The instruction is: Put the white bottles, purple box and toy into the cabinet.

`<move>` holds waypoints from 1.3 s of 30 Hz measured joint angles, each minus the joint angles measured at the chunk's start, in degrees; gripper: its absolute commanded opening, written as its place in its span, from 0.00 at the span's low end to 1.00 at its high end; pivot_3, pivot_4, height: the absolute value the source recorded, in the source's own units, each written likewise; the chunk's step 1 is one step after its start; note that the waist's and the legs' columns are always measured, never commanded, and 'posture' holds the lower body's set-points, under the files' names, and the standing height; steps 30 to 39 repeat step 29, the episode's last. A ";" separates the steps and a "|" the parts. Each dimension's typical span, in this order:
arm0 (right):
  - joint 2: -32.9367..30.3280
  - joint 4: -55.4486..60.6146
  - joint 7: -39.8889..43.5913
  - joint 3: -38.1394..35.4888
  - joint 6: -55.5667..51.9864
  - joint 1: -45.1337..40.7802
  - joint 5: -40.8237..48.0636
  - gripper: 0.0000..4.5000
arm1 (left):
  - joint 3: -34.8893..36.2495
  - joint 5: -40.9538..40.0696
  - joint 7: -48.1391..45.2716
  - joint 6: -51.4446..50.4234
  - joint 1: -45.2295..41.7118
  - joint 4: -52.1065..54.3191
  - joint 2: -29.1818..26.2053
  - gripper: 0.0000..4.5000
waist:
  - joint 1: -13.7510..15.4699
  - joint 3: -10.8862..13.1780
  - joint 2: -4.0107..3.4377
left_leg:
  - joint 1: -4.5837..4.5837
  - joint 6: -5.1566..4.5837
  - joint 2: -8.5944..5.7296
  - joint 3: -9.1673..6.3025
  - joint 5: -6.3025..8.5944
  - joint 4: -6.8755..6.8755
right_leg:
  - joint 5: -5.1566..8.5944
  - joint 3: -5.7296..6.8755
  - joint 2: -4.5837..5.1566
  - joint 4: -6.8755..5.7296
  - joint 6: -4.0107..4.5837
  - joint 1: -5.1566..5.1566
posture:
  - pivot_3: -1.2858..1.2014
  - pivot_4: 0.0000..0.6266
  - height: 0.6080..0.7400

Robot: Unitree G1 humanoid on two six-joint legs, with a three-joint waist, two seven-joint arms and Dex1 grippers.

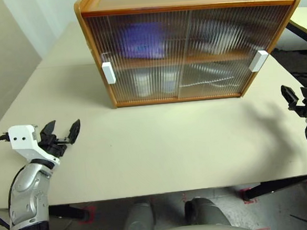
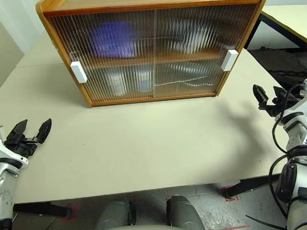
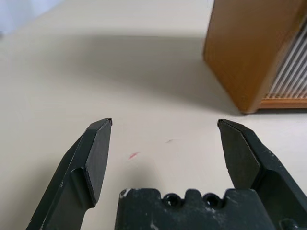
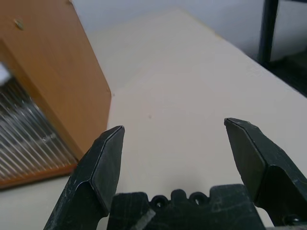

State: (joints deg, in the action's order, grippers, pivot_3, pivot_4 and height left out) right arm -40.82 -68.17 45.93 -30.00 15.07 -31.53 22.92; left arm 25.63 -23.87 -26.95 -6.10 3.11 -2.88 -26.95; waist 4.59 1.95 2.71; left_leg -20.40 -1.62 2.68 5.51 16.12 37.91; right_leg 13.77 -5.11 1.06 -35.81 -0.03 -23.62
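Observation:
The orange-brown cabinet [image 1: 188, 2] stands at the back of the table with both ribbed sliding doors closed and white handles [image 1: 108, 73] at the outer edges. Behind the left door, the purple box [image 1: 143, 41] shows as a blur on the upper shelf. Two white bottles [image 1: 143, 83] show as pale shapes below it. The toy is hidden. My left gripper [image 1: 64, 127] hovers open and empty over the table's front left. At the table's right edge, my right gripper [image 1: 298, 94] is open and empty as well. Each wrist view shows a cabinet side beyond spread fingers [image 3: 98, 153].
A curved silvery shape [image 1: 209, 79] shows behind the lower right door. The beige table [image 1: 161, 146] stretches bare between the grippers and the cabinet. Another table edge with a dark frame [image 1: 303, 31] lies at the far right.

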 measured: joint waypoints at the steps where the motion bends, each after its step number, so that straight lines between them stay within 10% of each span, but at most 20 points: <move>1: 0.03 0.00 1.23 -0.40 0.47 0.00 0.48 1.00 | 0.00 0.01 -0.01 0.00 -0.06 0.00 -0.02 1.00 | 0.14 0.00 0.00 | 0.01 0.00 -0.01 0.01 0.00 0.00 | 0.00 -0.01 0.01 0.00 0.00 0.01 | 0.62 0.02 1.00; 14: 1.58 -1.60 18.91 -0.19 1.50 2.06 1.42 1.00 | -1.75 1.68 3.90 0.02 -1.91 1.26 1.72 1.00 | 0.91 0.02 0.04 | 0.06 -0.03 0.03 0.09 -0.02 0.05 | 0.06 0.00 0.00 0.00 0.02 0.23 | 0.64 0.05 1.00; 39: 2.08 -2.39 16.15 -0.04 4.68 1.68 -0.38 1.00 | -2.19 2.11 4.73 -0.35 -4.37 2.12 1.75 1.00 | 1.24 0.17 0.05 | 0.07 0.00 0.02 0.06 0.00 0.04 | 0.06 0.02 0.03 0.01 0.03 0.19 | 0.62 0.07 1.00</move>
